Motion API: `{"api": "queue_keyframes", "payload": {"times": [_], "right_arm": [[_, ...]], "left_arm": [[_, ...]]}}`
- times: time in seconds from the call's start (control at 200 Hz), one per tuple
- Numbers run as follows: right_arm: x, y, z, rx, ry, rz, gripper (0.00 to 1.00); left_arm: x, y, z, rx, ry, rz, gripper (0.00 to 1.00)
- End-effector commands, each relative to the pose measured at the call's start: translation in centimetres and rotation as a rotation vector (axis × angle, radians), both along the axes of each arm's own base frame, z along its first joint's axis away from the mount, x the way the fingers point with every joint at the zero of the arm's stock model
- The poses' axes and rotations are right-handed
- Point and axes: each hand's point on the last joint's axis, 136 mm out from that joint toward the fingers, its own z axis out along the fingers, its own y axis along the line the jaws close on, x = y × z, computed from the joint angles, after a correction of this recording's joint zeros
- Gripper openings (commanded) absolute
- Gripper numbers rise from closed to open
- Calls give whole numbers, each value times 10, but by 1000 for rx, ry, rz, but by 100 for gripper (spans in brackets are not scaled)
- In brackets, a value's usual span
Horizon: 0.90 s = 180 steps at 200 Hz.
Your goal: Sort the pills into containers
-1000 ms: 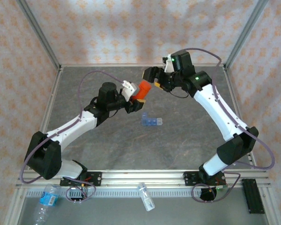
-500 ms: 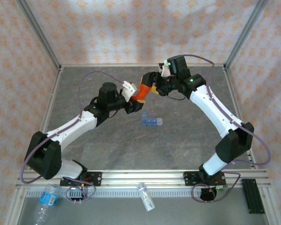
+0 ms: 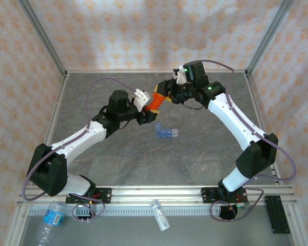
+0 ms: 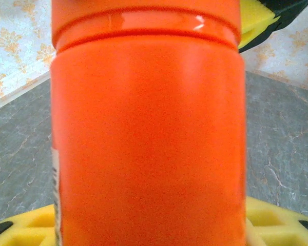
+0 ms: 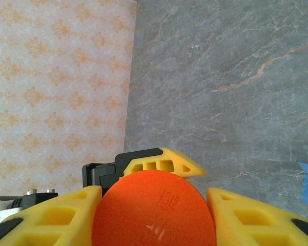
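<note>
I can read nothing from here: the raised marks on the round orange cap of the orange plastic vial are illegible, and the blue label on the clear plastic bottle is too small.

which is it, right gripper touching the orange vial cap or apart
Touching. Right wrist view: yellow fingers of the right gripper press both sides of the orange vial cap.
</note>
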Motion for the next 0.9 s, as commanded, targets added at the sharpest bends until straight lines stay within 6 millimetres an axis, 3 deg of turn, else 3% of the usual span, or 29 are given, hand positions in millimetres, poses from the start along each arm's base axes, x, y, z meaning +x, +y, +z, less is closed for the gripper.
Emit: {"api": "queue_keyframes", "payload": {"times": [0.0, 0.23, 0.38, 0.445, 0.515, 0.575, 0.701, 0.896], "right_arm": [[-11, 4, 12, 24, -82, 90, 43], [-30, 9, 23, -48, -412, 368, 44], [-25, 12, 24, -52, -437, 400, 44], [-20, 12, 28, -35, -411, 360, 49], [-8, 3, 35, -47, -363, 239, 69], [3, -11, 44, -25, -304, 106, 78], [11, -37, 49, -38, -198, -98, 81], [8, -44, 50, -33, -136, -171, 81]], "left_arm": [[7, -5, 30, -47, -47, 6, 0], [-7, -13, 45, -117, 4, -68, 0], [-10, -14, 48, -143, 24, -76, 0], [-8, -12, 47, -134, 13, -56, 0], [-4, -8, 44, -112, -7, -29, 0], [-1, -4, 40, -87, -24, -7, 0], [1, 0, 32, -28, -49, 5, 0], [0, -1, 23, 22, -30, -19, 0]]}}
